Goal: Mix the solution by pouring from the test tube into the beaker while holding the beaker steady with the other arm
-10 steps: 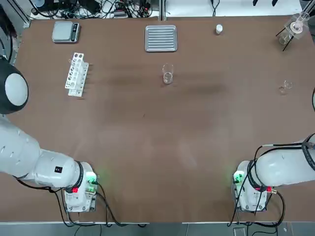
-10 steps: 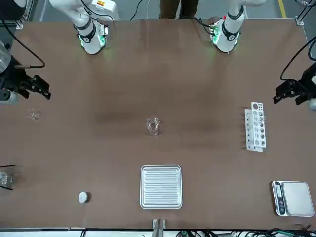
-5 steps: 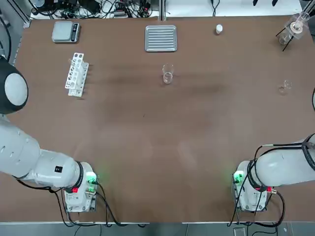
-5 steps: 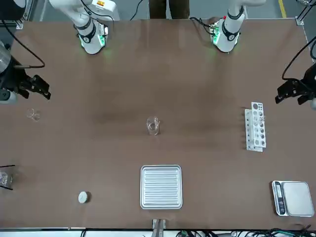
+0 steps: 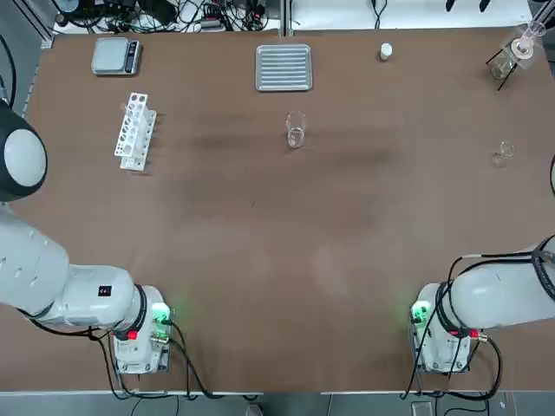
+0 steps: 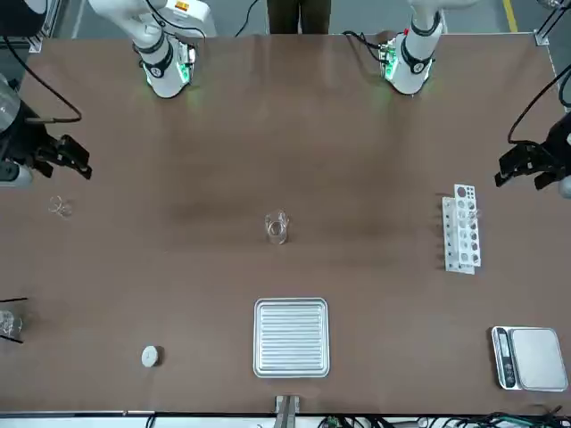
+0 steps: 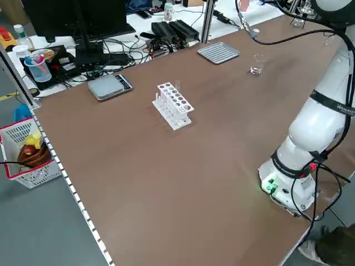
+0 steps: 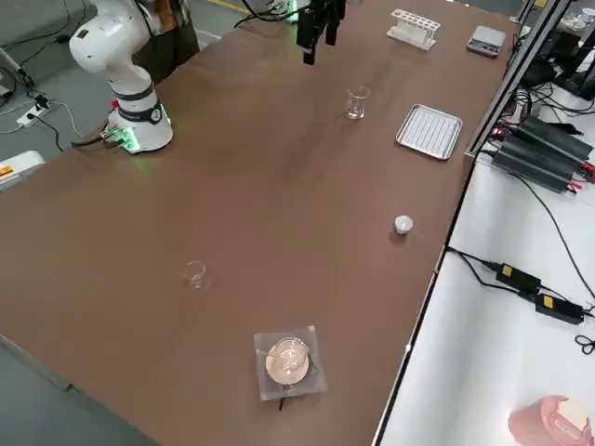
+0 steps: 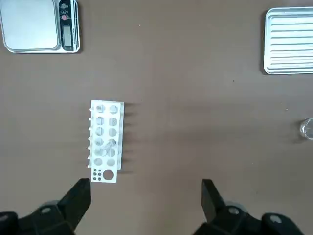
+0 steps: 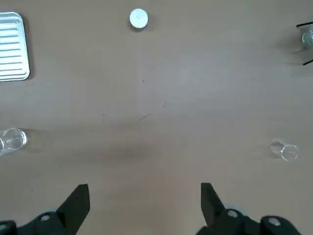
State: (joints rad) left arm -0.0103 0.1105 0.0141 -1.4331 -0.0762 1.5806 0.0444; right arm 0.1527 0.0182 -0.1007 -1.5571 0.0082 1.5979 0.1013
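The test tube (image 9: 106,148) was a thin, clear glass tube, so see-through that it nearly vanished against the white rack (image 5: 136,133) holding it. I could make out its round mouth above the holes near one end of the rack, on the left part of the counter (image 5: 260,225). The beaker (image 8: 357,102) was clear glass too, a small upright cylinder with a round rim. It stood near the middle of the counter, well apart from the rack.

I had the left end effector (image 9: 146,188) over the left side of the counter, its fingers spread with nothing between them. The right end effector (image 10: 145,191) hung over the right side, also spread wide and holding nothing.

Past the beaker, on the far side from the arms' bases, lay a ribbed metal tray (image 5: 284,68). A kitchen scale (image 5: 115,56) sat beyond the rack, and a small white cap (image 5: 386,51) to the tray's right. A tinier glass vessel (image 8: 194,273) and a flask on a stand (image 8: 288,360) were over on the right. Between rack and beaker I saw only bare counter; the rack's walls closely flanked the tube. A person's legs (image 6: 299,16) showed behind the arms' edge.
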